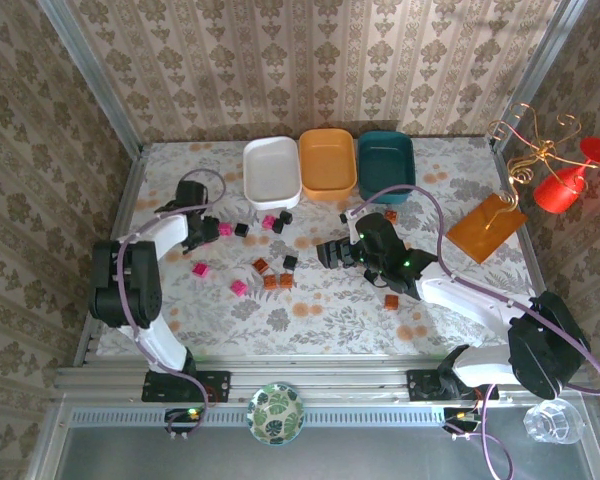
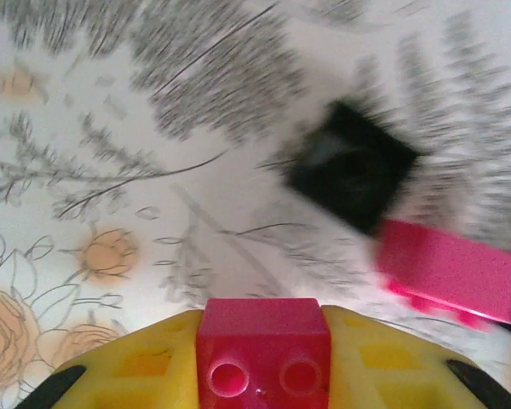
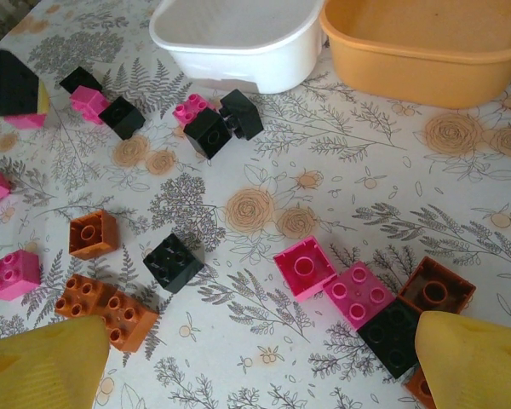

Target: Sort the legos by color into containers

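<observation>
Magenta lego (image 2: pixel 262 345) clamped between the left fingers (image 2: pixel 136 371), low over the bench (image 1: pixel 330 320) at its left side, away from the white tray (image 1: pixel 271 172). Might slip, or snag the pink brick (image 2: pixel 451 273) alongside, on lifting: shallow-looking hold. Right fingers (image 3: pixel 473 358) spread wide, empty. Depth of grip hidden; black brick (image 2: pixel 351 166) blurred.

legos (image 1: pixel 270 281) before containers (image 1: pixel 327 166), some seemingly touching

At the top centre of the overhead view we see a white tray (image 1: pixel 271 170), an orange-yellow tray (image 1: pixel 327 160) and a dark teal tray (image 1: pixel 385 160). The tablecloth (image 1: pixel 310 320) is white with grey ferns and orange roses. On it we find magenta-pink bricks (image 3: pixel 305 266), black bricks (image 3: pixel 174 261) and orange-brown bricks (image 3: pixel 94 233). The wallpaper (image 1: pixel 310 60) shows beige damask stripes.
</observation>
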Tool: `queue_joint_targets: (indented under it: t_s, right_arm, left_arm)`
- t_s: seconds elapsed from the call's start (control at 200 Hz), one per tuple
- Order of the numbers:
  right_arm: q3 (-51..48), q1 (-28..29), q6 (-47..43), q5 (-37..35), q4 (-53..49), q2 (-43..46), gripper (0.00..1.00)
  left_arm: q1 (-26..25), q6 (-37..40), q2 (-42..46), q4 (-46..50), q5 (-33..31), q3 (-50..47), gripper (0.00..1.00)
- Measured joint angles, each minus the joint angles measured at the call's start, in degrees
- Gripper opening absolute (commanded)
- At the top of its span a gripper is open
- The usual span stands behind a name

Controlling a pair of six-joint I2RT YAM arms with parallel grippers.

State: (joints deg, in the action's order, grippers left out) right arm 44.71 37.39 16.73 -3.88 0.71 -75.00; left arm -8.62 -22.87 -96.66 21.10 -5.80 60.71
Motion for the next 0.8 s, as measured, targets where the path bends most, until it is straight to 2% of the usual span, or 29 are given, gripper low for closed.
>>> queue_joint_targets:
  t_s: [0.14,0.275,0.405,0.615,0.72,0.8]
  right_arm:
    - [-0.6,0.0,0.0,0.0,0.1,0.0,0.94]
    - [-0.7,0.0,0.0,-0.1,0.5,0.0,0.94]
    - [-0.9,0.0,0.0,-0.4,0.6,0.0,0.94]
    - [-1.2,0.0,0.0,-0.8,0.9,0.0,0.94]
    - [-1.4,0.0,0.0,-1.2,0.9,0.0,0.94]
    - [-1.7,0.0,0.0,-1.6,1.1,0.0,0.94]
  left_arm:
    - [-6.9,0.6,4.5,-2.8,-1.2,5.1,0.29]
    - [-9.7,1.6,2.0,-6.0,-1.6,13.1,0.29]
    - [-10.7,2.9,-6.8,-8.0,-1.7,23.0,0.30]
    - [-11.0,4.5,-25.6,-7.2,-1.5,40.2,0.33]
    - [-11.0,5.9,-35.2,-3.4,-1.3,51.5,0.43]
    - [-11.0,6.9,-40.4,0.5,-1.0,59.4,0.58]
